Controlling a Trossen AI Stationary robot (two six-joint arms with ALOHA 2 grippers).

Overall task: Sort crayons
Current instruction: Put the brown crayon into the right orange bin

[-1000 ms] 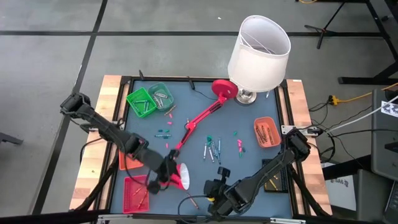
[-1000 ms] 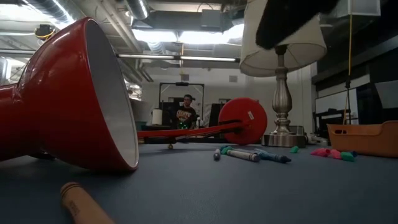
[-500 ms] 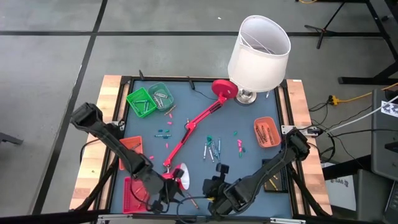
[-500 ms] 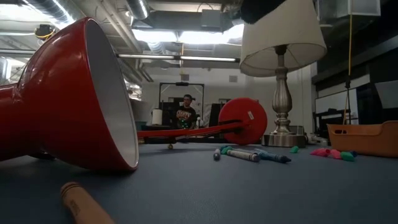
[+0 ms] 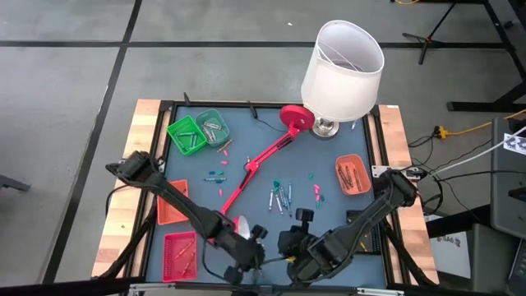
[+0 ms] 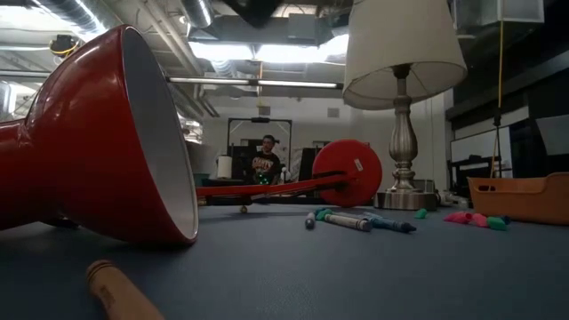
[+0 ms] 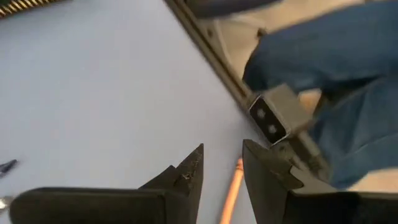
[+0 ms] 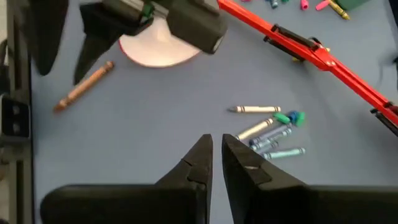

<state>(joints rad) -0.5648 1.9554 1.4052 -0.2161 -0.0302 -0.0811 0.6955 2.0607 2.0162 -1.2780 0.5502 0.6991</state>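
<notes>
A brown crayon (image 7: 232,191) lies flat on the blue mat by the near edge, also in the low view (image 6: 116,292). My left gripper (image 5: 253,247) hovers open above it, a finger on either side and clear of it. My right gripper (image 8: 214,155) hangs shut and empty over the mat, beside a cluster of grey, blue and green crayons (image 8: 267,134) lying mid-table (image 5: 279,196). Pink crayons (image 5: 316,193) and teal ones (image 5: 215,175) lie scattered farther off.
A red desk lamp lies across the mat, shade (image 6: 98,142) near, arm (image 5: 263,160) slanting to its base (image 5: 296,117). A white-shaded lamp (image 5: 341,62) stands far right. Bins: green (image 5: 187,136), orange (image 5: 352,174), orange (image 5: 171,212), pink (image 5: 179,251). A person's blue-clad leg (image 7: 336,62) stands by the near edge.
My left gripper has swung down toward the table's near edge and then rightward, past the red lamp shade, ending over the brown crayon with its fingers still apart. My right gripper has risen a little and rolled. The crayons have stayed where they lay.
</notes>
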